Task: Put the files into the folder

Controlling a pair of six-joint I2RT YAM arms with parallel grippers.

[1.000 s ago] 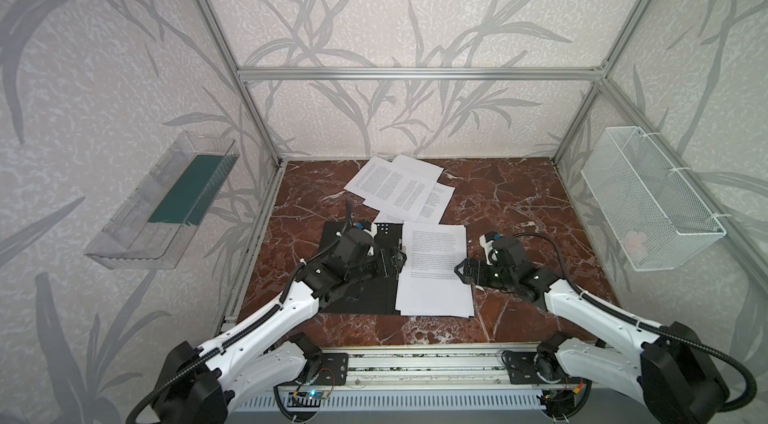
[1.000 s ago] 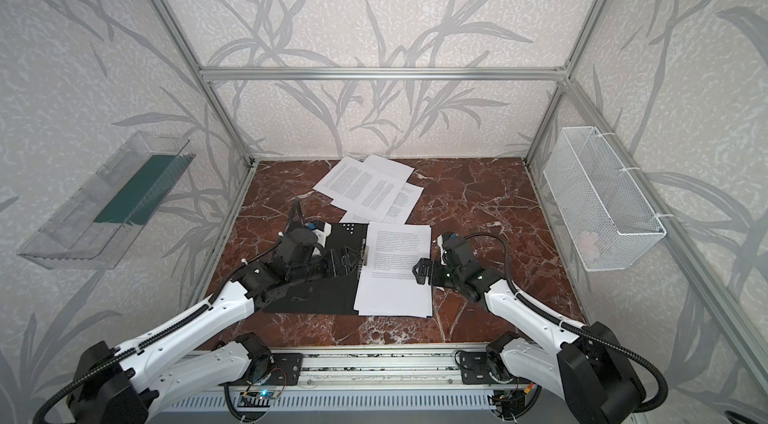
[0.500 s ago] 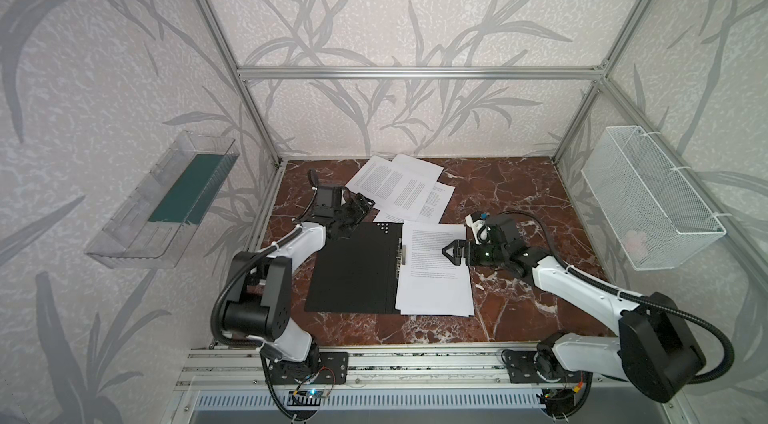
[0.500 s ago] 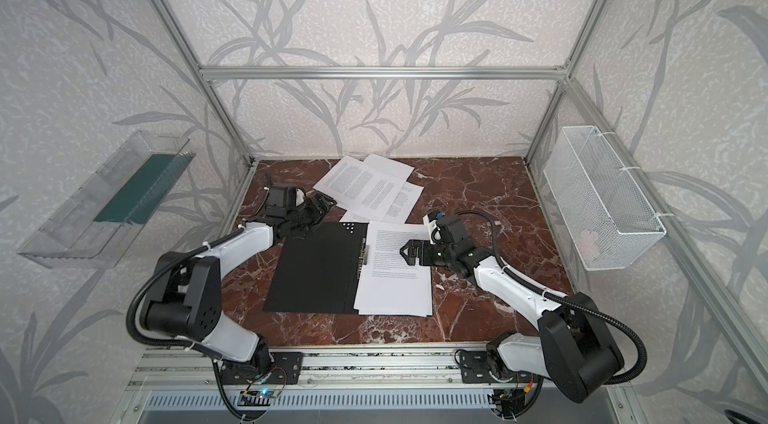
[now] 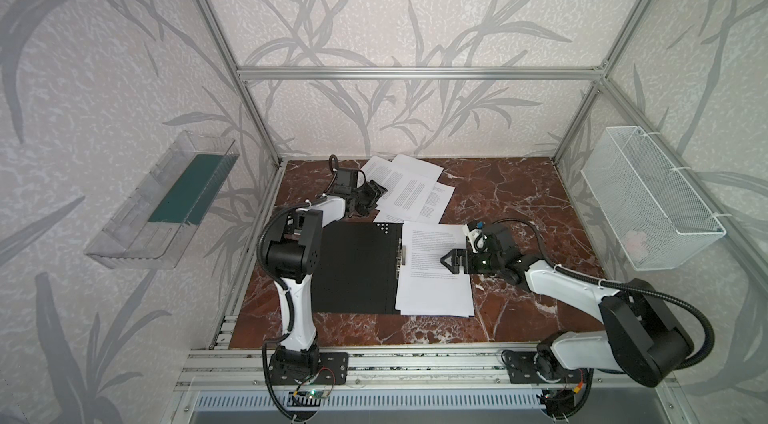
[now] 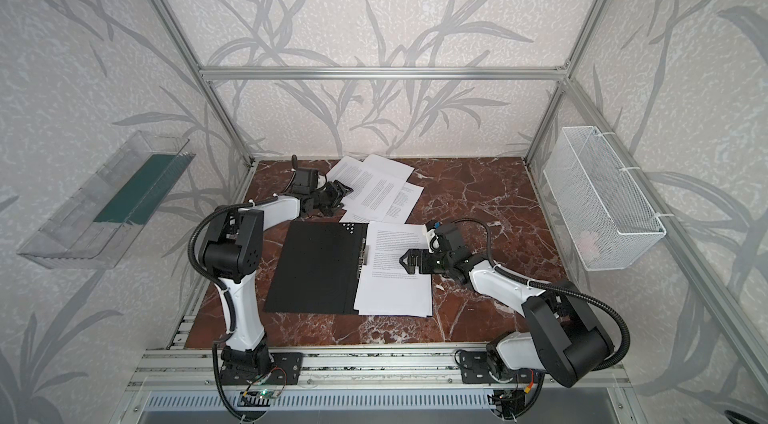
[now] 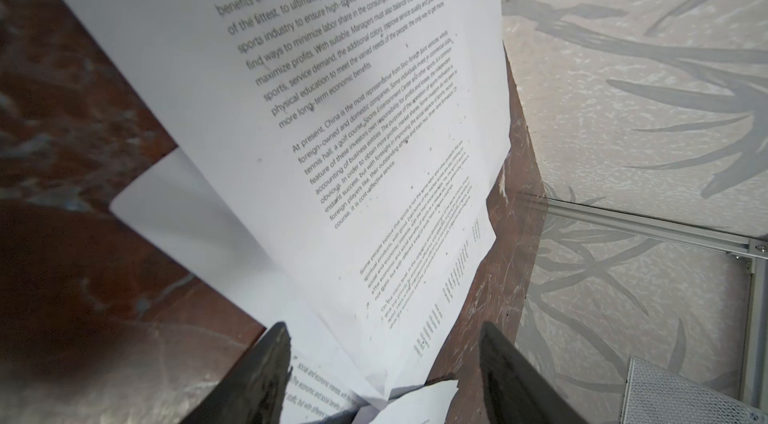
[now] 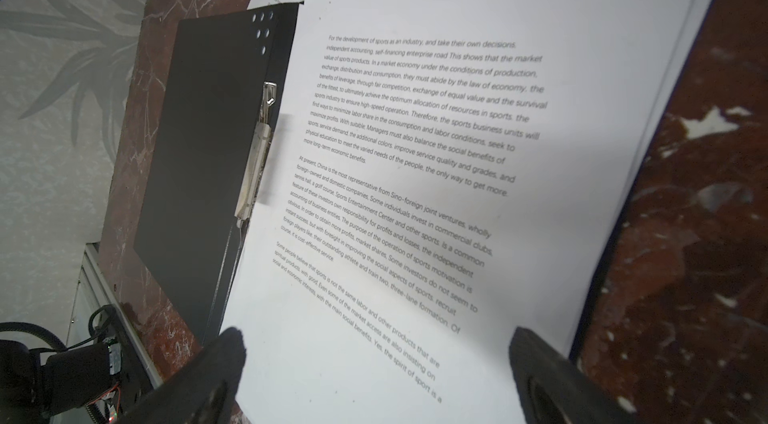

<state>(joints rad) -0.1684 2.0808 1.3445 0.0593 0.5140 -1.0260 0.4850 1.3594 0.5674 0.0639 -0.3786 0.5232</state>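
The folder (image 5: 357, 264) (image 6: 316, 268) lies open in the middle of the table, black inside up, its metal clip (image 8: 257, 152) at the spine. A stack of files (image 5: 434, 280) (image 8: 415, 152) rests on its right half. My right gripper (image 5: 445, 262) (image 8: 376, 334) hovers open over that stack, with nothing between its fingers. More loose files (image 5: 411, 189) (image 7: 332, 110) lie overlapped at the back. My left gripper (image 5: 380, 193) (image 7: 383, 326) sits at their left edge. Its jaws stand apart, with sheet edges lying between them.
The red marble tabletop (image 5: 519, 193) is walled on three sides. A clear plastic tray (image 5: 166, 201) hangs on the left wall and a white wire basket (image 5: 648, 201) on the right wall. An aluminium rail (image 5: 374, 359) carrying both arm bases runs along the front.
My left arm has swung from above the folder to the loose files at the back, its jaws narrowing somewhat. My right gripper has shifted left, over the stack on the folder.
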